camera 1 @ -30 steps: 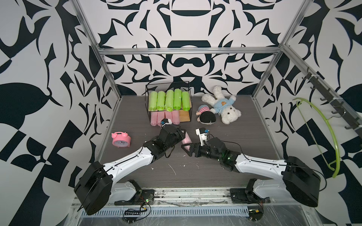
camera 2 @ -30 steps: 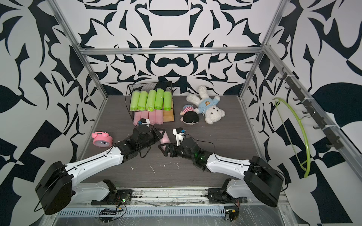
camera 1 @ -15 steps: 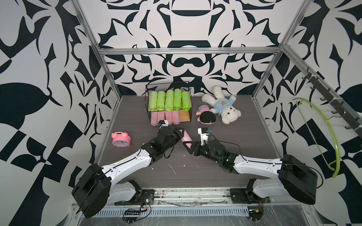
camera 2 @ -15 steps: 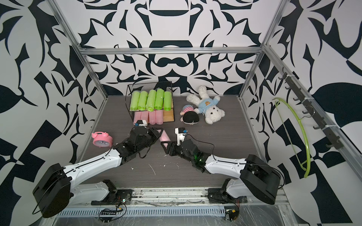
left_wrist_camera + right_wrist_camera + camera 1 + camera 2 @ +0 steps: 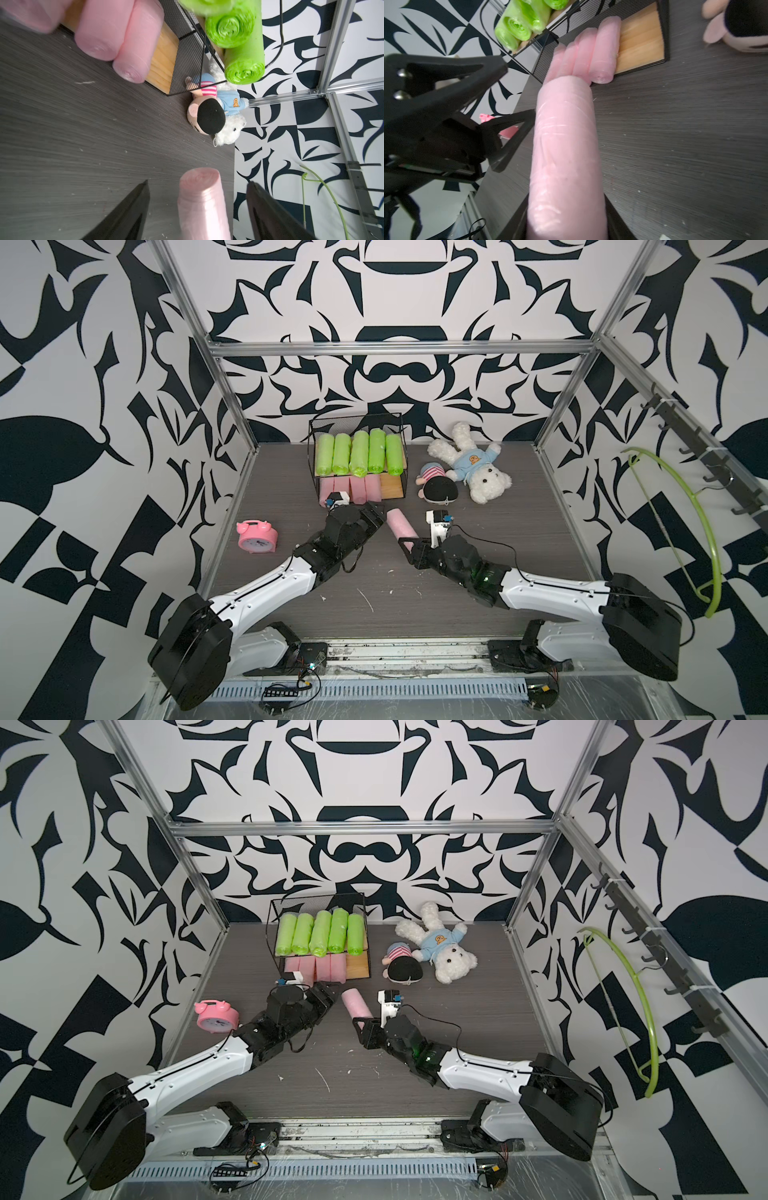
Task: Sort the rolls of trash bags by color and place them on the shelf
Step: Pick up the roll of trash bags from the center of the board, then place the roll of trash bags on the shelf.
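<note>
Right wrist view is showing the right gripper [image 5: 409, 548] clamping the last pink roll [image 5: 566, 145] near one end, with most of its length reaching out unsupported toward the shelf [image 5: 392, 486]. The left gripper [image 5: 197, 184] is standing released, its fingers flanking the roll's far end with gaps showing on both sides in the left wrist view. In both top views the roll is hanging between the two grippers, just in front of the shelf, where four pink rolls [image 5: 349, 489] are lying on the lower board and five green rolls [image 5: 359, 452] are filling the upper one.

The soft, film-wrapped roll is likely sagging or pivoting in an end grip, so it may be slipping out once the arm is swinging. The left fingers are sitting close enough to be snagging the roll if the right arm is moving first. The free slot is narrow: a tilted roll risks catching the wire frame [image 5: 666, 37] or shoving its pink neighbours.
</note>
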Motion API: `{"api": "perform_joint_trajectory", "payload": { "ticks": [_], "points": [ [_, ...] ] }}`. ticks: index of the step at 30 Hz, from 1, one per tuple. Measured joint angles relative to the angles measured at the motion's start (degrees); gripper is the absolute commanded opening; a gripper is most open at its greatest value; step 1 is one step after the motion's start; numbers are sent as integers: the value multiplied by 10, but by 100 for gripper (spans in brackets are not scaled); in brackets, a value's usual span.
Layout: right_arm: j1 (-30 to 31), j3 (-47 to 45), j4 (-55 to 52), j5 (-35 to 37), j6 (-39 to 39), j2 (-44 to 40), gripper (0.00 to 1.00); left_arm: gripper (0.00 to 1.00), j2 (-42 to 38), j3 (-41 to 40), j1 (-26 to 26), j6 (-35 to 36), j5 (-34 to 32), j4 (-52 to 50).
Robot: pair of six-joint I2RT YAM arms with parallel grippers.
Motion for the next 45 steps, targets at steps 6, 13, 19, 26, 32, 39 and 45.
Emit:
{"api": "perform_joint_trajectory", "payload": {
  "ticks": [6,13,19,26,32,39,45],
  "points": [
    [-11,59,-28,52,-14,63,45,83,-30,-4,61,66,5,-58],
    [-31,156,-19,82,-36,200,45,83,-91,-4,90,154,7,-127],
    [-40,234,4,106,-52,312,45,83,-105,2,92,202,27,-172],
    [-49,301,35,147,-58,414,44,83,-125,2,92,225,43,-209],
    [-57,313,43,171,-67,431,44,83,-134,2,92,232,46,-212],
    [-73,360,45,175,-68,460,45,83,-134,1,93,234,49,-212],
    [-85,396,45,180,-69,497,47,83,-132,1,93,239,55,-212]
  ]
}}
